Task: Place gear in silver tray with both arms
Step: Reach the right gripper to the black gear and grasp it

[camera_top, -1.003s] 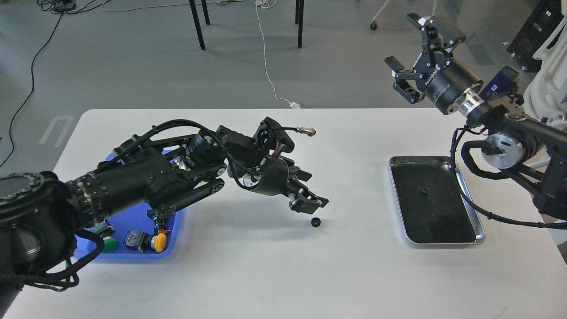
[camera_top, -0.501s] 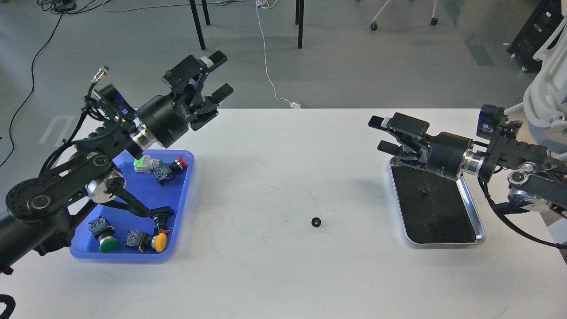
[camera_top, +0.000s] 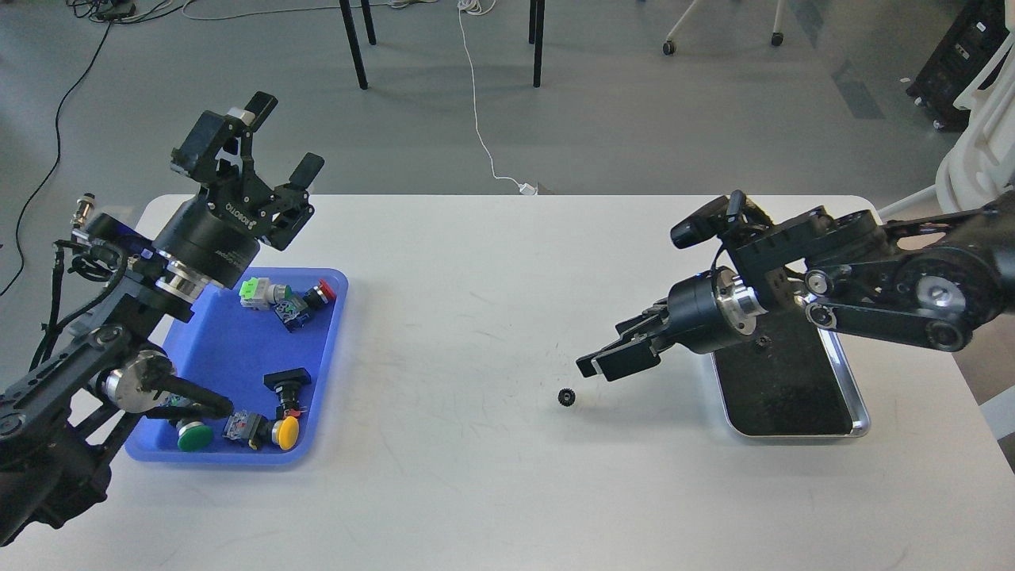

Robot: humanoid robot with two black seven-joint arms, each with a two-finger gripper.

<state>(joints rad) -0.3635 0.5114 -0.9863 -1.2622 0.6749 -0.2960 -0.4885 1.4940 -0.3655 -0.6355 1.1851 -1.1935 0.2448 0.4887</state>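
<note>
Gear (camera_top: pixel 566 397) lying on the white counter (camera_top: pixel 476 317), well left of the silver tray (camera_top: pixel 848 396). Right tool (camera_top: pixel 607 362), fingers parted and empty, just up-right of the gear. Left tool (camera_top: pixel 273 151), spread wide, raised far left.

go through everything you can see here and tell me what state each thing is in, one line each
Gear: lying on the white table, not held.
Silver tray: flat on the table, one small dark part in it, partly hidden by the right arm.
Blue tray: holds several push buttons.
Left tool: open, empty, raised above the blue tray.
Right tool: low beside the gear, not touching it.
</note>
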